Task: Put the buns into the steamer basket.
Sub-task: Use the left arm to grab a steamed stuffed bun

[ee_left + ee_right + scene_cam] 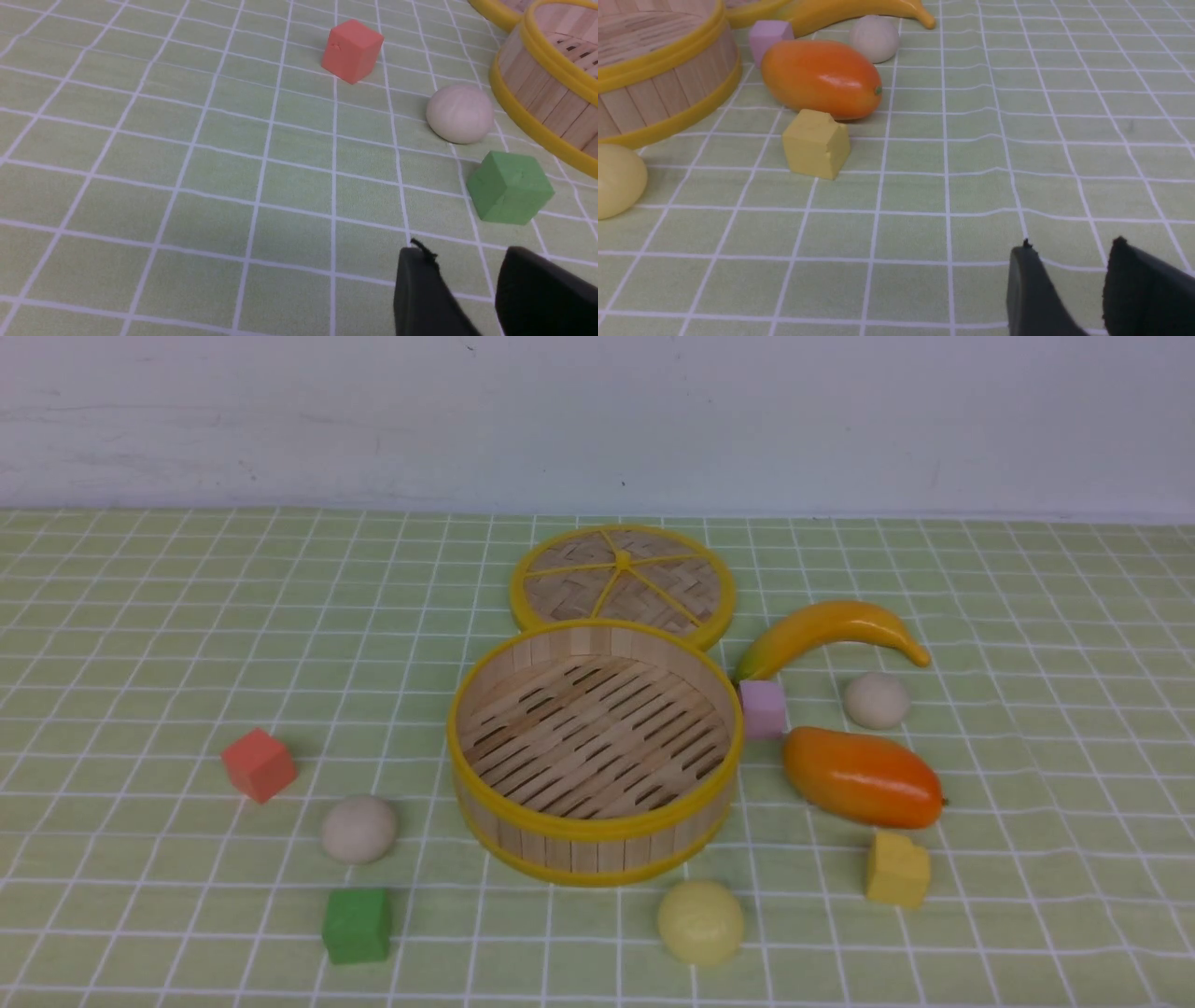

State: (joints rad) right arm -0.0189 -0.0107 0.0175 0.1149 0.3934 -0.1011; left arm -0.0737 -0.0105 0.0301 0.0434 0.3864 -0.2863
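The steamer basket (579,851) stands empty in the middle of the checked green cloth. Three buns lie around it on the cloth: an off-white one (359,828) to its left, another off-white one (876,700) to its right, and a pale yellow one (700,922) in front. Neither gripper appears in the front view. In the left wrist view my left gripper (467,254) is open and empty, short of the left bun (460,113) and the basket (546,93). The right gripper (1071,245) is open and empty too, well away from the yellow bun (616,179) and the far bun (874,38).
The flat woven lid (623,581) lies behind the basket. A red cube (259,764) and a green cube (357,925) flank the left bun. On the right lie a banana (831,630), a mango (861,777), a purple cube (763,708) and a yellow cube (897,870).
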